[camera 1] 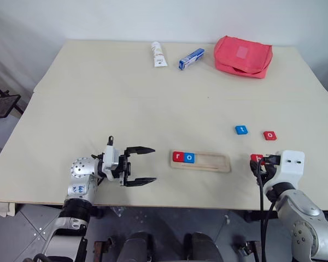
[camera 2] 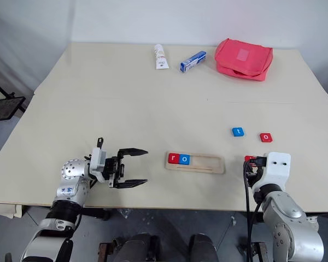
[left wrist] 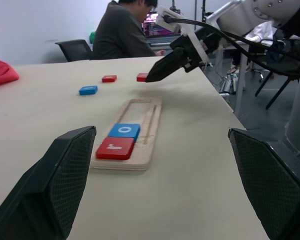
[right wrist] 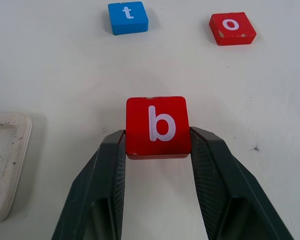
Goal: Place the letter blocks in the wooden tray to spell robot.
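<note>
Black fingers of my left gripper stand wide apart and hold nothing, hovering near the left end of the wooden tray and pointing along it. Moving right, the tray lies near the front edge of the table with the red r block and the blue o block already seated side by side at its left end; the rest of the groove is bare. Further right, my right gripper has its two fingers pinched on the sides of the red b block, just beside the tray's right end. Beyond it the blue t block and the red o block wait on the table, near each other. I judge the third letter is in hand: next I must carry b leftward, set it touching the blue o, and release squarely.
</note>
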